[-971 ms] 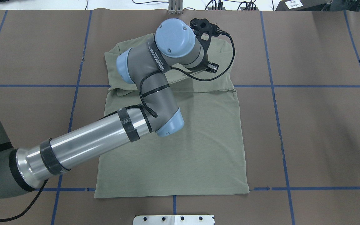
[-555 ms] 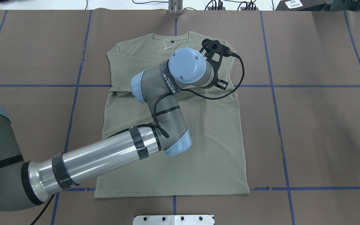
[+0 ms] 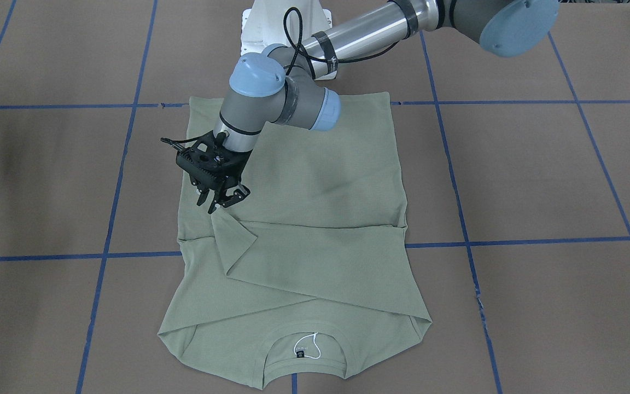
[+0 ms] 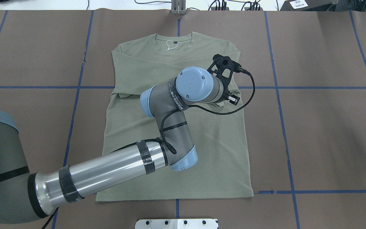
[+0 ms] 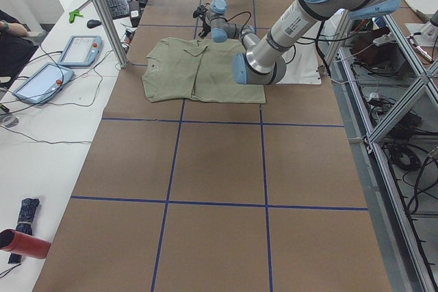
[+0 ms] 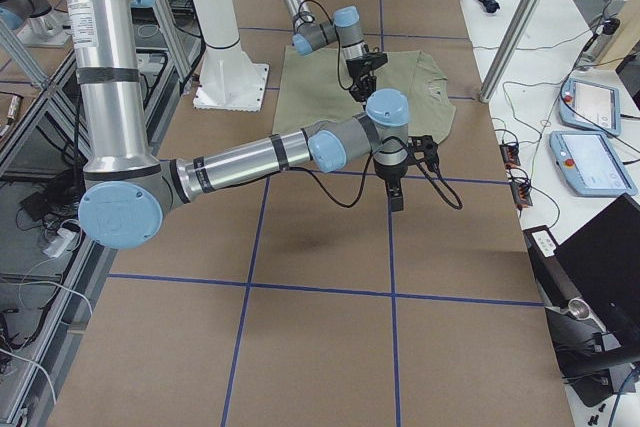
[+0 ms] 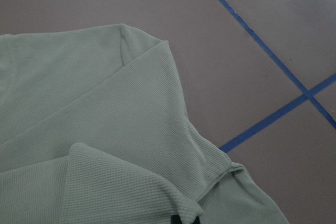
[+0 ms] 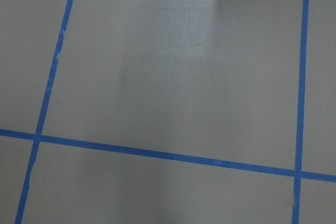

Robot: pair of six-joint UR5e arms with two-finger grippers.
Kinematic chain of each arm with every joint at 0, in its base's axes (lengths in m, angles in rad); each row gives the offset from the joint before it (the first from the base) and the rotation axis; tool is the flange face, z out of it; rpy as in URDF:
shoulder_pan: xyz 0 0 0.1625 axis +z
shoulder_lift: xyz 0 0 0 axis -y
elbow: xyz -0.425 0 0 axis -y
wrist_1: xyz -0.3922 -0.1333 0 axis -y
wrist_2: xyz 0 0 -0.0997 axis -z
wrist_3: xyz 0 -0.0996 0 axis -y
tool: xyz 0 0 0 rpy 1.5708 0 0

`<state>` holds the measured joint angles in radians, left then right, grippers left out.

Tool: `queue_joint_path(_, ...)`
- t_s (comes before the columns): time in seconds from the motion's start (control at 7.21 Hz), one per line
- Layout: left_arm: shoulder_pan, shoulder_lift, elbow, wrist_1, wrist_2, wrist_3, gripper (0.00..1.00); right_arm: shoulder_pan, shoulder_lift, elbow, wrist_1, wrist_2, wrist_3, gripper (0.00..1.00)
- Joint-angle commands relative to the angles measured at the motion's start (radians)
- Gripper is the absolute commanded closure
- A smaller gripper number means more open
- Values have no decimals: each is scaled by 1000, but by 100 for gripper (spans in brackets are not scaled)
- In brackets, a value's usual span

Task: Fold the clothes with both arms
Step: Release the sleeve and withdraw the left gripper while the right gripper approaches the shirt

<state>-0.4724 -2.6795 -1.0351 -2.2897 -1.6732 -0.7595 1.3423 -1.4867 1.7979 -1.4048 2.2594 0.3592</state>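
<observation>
Two arms reach over the counter (image 4: 329, 143), and only the left one meets the cloth. The left pincer (image 3: 222, 201) points down over the side of the shirt (image 3: 320, 164) nearer the robot's right end of the counter. Its jaws are opening at the cuff (image 3: 217, 218) of a sleeve (image 3: 315, 257) folded across the chest, and the cuff's corner lies on the fabric below. The sage-green shirt lies flat mid-counter. Its collar and neck label (image 3: 299, 354) are toward the edge far from the robot, its hem toward the robot's edge. The right pincer (image 6: 396, 199) hangs over bare counter, apart from the shirt; how far it stands open cannot be told. Its wrist camera sees only brown surface and blue tape lines (image 8: 157, 153).
</observation>
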Motion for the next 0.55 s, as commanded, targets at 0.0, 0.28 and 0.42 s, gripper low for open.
queue_joint_path(0.0,-62,1,-17,65,-69,-3,0,-11,49,11,1,0,12,0)
queue_joint_path(0.28,-159,59,-154,259,-166,8,0,-96,150,9,0,-55,162,0)
queue_joint_path(0.42,-192,126,-283,370,-168,22,0,-188,220,0,-11,-126,255,0)
